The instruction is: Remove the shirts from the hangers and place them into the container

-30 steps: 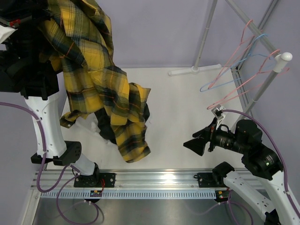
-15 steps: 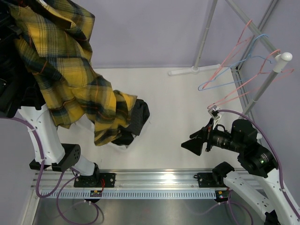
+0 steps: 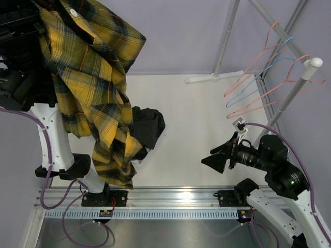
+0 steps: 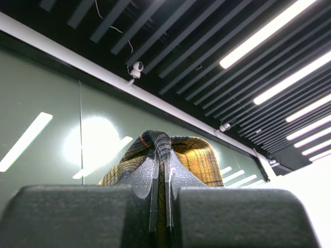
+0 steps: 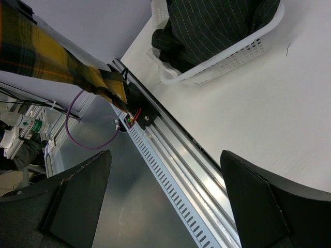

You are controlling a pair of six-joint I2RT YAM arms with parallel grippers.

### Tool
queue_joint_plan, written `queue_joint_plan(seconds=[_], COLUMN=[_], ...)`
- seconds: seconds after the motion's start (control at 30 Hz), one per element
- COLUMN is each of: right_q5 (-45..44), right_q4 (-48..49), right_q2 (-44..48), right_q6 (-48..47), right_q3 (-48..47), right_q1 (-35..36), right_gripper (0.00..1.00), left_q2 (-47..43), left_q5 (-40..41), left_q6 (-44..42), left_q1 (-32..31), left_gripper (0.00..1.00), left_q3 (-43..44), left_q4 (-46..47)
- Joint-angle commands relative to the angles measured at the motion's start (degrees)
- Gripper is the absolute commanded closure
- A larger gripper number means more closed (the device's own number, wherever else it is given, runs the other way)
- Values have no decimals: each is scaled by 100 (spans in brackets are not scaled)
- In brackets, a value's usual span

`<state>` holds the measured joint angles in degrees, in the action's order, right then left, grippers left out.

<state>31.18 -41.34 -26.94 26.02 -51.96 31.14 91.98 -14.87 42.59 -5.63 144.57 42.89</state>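
Note:
A yellow-and-black plaid shirt [image 3: 88, 77] hangs high over the table's left side, reaching down to the front rail. My left gripper [image 4: 163, 165] is shut on a fold of this shirt [image 4: 196, 155] and points at the ceiling. A black pinstriped shirt [image 3: 147, 126] lies in the white container [image 5: 227, 57], whose rim shows best in the right wrist view. Pink and light blue hangers [image 3: 258, 77] hang bare on the rack at the right. My right gripper [image 3: 217, 157] stands open and empty above the table's front right, its wrist view looking along the front rail [image 5: 165, 170].
A white pole with a round knob [image 3: 313, 64] carries the hangers at the far right. A grey rack upright [image 3: 227, 36] and its white foot [image 3: 214, 77] stand at the back. The metal rail [image 3: 170, 194] runs along the near edge.
The plaid shirt has swung left and then back. It now hangs straighter and lower towards the front rail, baring more of the black shirt. My right gripper has barely moved.

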Motion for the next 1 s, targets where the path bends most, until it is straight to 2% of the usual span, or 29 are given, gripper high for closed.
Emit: queue_joint_plan(seconds=[0.0, 0.2, 0.4, 0.43, 0.5, 0.57, 0.6, 0.63, 0.73, 0.87, 0.97], right_q5=[134, 37, 213, 170, -93, -269, -644, -840, -1789, -2457, -2424], right_q4=[162, -58, 293, 450, 626, 864, 926, 883, 550, 197, -224], right_q2=[110, 49, -838, -1222, -1619, -2244, -2472, -2961, -4001, -4592, -4960], right_q6=[175, 18, -264, -290, -282, -317, -378, -448, -817, -1230, -1468], right_q3=[-77, -261, -744, -867, -1341, -1956, -2193, -2439, -3947, -4997, -5832], right_q1=[24, 24, 85, 164, 471, 1155, 1480, 2171, 3350, 3689, 3698], right_gripper=[6, 7, 7, 7, 7, 9, 11, 12, 14, 12, 10], left_q2=[-374, -585, -813, -866, -875, -866, -866, -875, -902, -866, -884], left_q5=[-156, -183, -490, -551, -762, -885, -1007, -1052, -1175, -1202, -1115], left_q6=[5, 161, 57, 13, -162, -425, -670, -812, -1445, -2410, -3026], left_q1=[-26, -35, -35, -35, -35, -44, -52, -52, -52, -52, -53], left_gripper=[100, 100, 100, 100, 100, 100, 100, 100, 100, 100, 100], left_q3=[10, -254, -719, -816, -1000, -1080, -1220, -1264, -1283, -1089, -1097], left_q4=[18, 61, -211, -333, -509, -973, -1072, -1255, -2195, -3645, -4823])
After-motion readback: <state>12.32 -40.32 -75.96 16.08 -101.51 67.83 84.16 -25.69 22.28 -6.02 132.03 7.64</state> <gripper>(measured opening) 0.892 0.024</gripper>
